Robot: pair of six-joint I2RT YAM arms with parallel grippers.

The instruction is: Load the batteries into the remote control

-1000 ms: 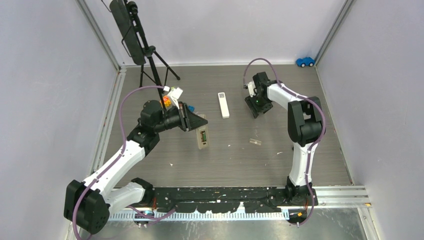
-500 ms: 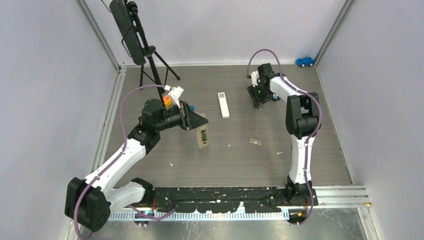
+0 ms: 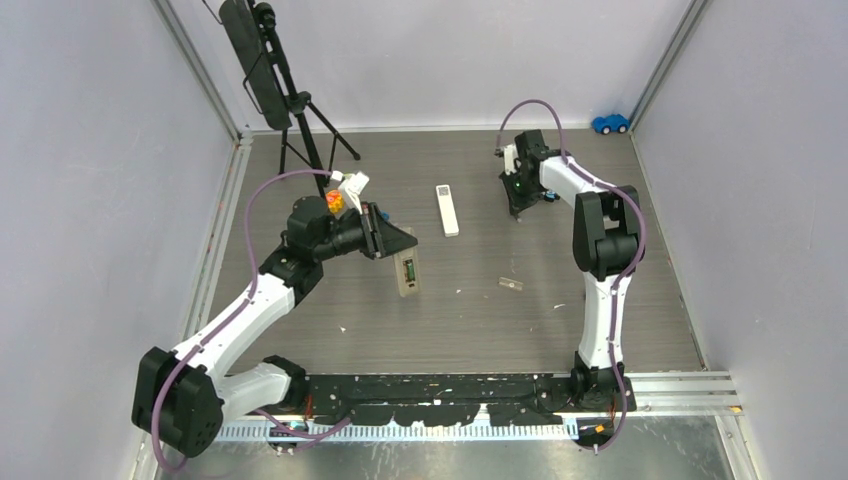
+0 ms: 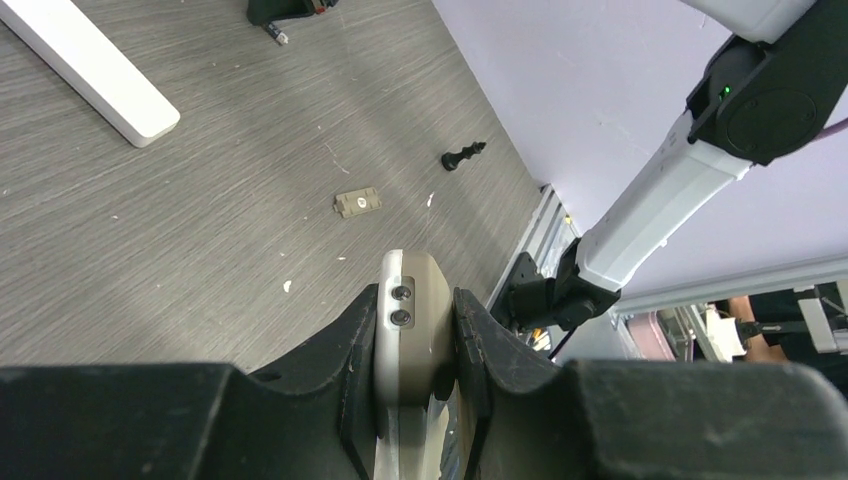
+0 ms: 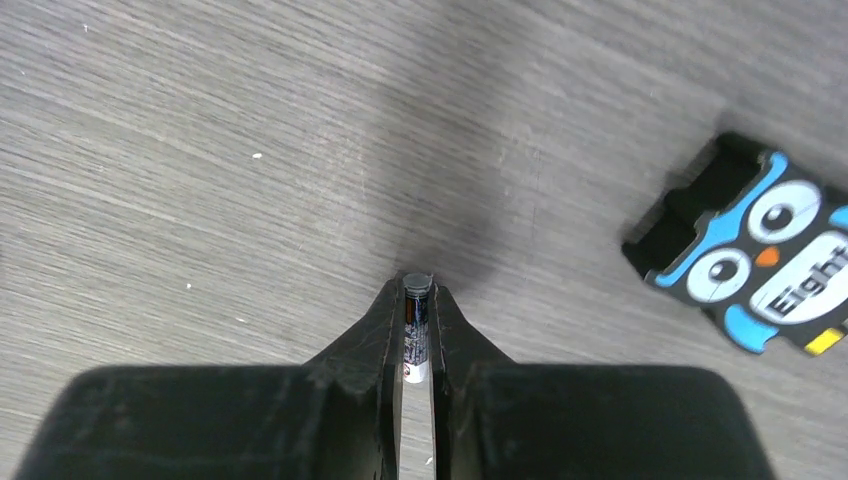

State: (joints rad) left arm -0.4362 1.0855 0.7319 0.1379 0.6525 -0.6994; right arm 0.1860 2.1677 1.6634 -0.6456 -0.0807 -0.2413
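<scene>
A battery (image 5: pixel 416 320) sits pinched between the fingers of the right gripper (image 5: pixel 416 295), lengthwise along them, with its grey end cap at the fingertips and just above the table (image 5: pixel 200 150). Whether it touches the wood I cannot tell. In the top view that gripper (image 3: pixel 516 195) is at about 1 o'clock from the table's middle, pointing down. At 2 o'clock from the battery in the wrist view an owl tag (image 5: pixel 760 255), black, blue and white, lies flat on the table.

The remote (image 3: pixel 405 272) is at about 8 o'clock from the middle. It hangs tilted off the left gripper (image 3: pixel 385 232), which is clamped on its upper end. The left wrist view shows the beige casing (image 4: pixel 412 320) squeezed between both black fingers, two small screws facing the camera.

Between the arms, at 12 o'clock, lies a white bar (image 3: pixel 447 210). A small tan plate (image 3: pixel 511 285) lies at 4 o'clock, and a black peg (image 4: pixel 463 156) lies beyond it near the right wall.

The table is grey wood-grain laminate, flecked with white crumbs. Plain lavender walls (image 3: pixel 100 200) close in three sides, with aluminium rails (image 3: pixel 215 230) along their feet. A black tripod (image 3: pixel 290 95) stands in the 11 o'clock corner and a blue toy car (image 3: pixel 610 123) in the 1 o'clock corner.
</scene>
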